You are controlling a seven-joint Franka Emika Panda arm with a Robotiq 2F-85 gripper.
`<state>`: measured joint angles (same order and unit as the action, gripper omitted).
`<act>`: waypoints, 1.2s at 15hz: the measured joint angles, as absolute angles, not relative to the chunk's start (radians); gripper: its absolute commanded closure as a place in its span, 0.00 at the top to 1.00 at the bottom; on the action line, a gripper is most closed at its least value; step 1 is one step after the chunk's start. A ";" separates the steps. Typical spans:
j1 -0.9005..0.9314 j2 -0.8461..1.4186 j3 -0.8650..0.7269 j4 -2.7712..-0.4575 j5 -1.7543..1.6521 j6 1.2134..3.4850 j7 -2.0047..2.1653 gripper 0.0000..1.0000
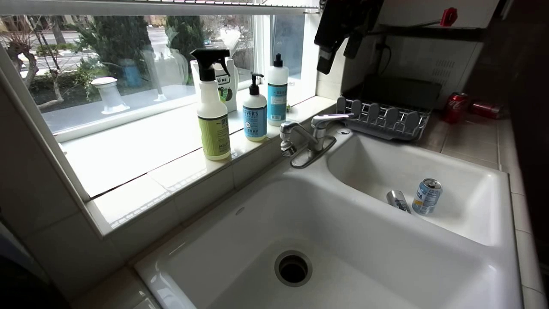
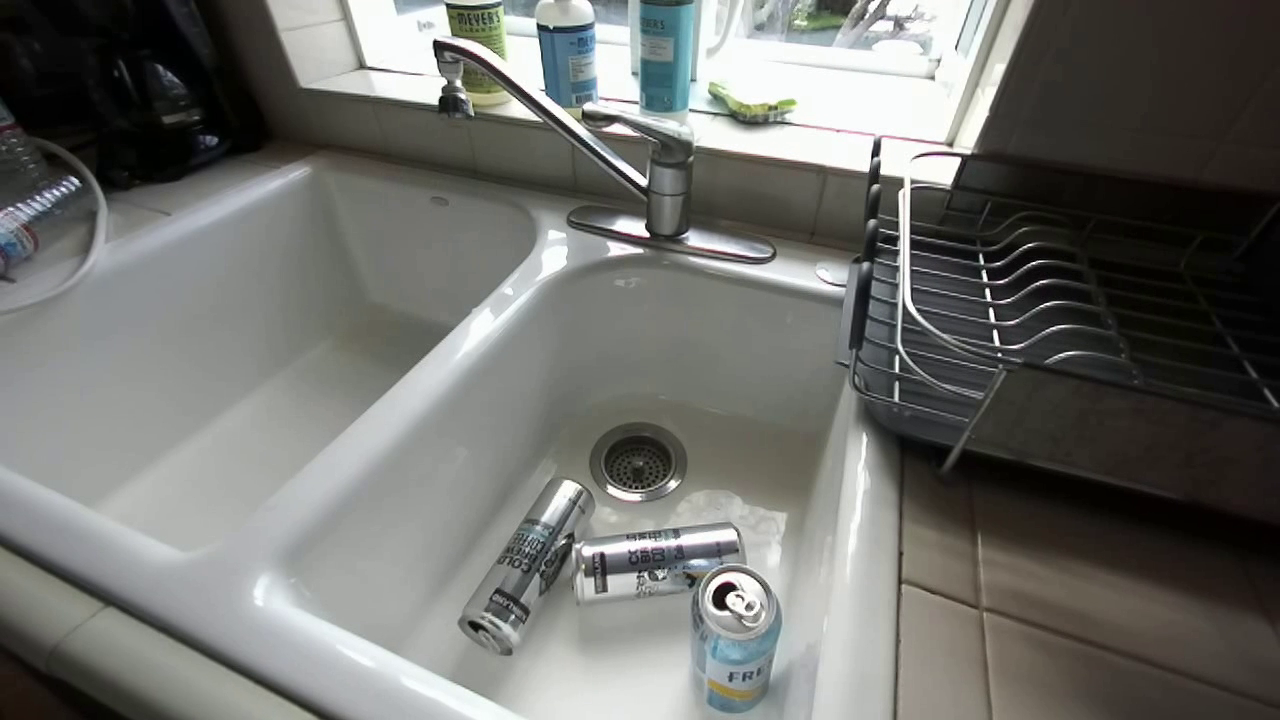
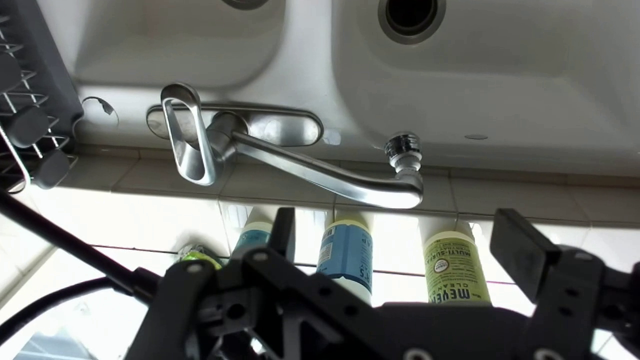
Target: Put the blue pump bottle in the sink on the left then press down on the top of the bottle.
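Note:
In an exterior view the blue pump bottle [image 1: 254, 122] stands upright on the window sill. A blue label wraps its whitish body, and the top of the bottle [image 1: 254, 83] is a black pump head. The sink on the left [image 1: 343, 223] is the large white basin with a dark round drain; nothing lies in its visible part. From the wrist, my gripper [image 3: 402, 235] is wide open and holds nothing. The blue bottle [image 3: 345, 250] appears beyond the gap, nearer the left finger, its pump head hidden by the gripper body. Only one exterior view shows the gripper.
Flanking the blue bottle are a yellow-green spray bottle [image 1: 214, 133] and a teal bottle [image 1: 277, 101]. The faucet [image 3: 320, 175] reaches out in front of the sill. Several cans [image 2: 660, 560] occupy the smaller basin [image 2: 700, 320], beside a dish rack [image 2: 1000, 300].

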<state>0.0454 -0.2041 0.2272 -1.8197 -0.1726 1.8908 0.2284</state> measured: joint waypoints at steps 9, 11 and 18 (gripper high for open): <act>0.047 -0.042 0.117 -1.766 -0.087 2.260 -0.050 1.00; 0.047 0.007 0.106 -1.733 -0.034 2.284 -0.121 1.00; 0.049 0.124 0.104 -1.629 0.016 2.312 -0.182 1.00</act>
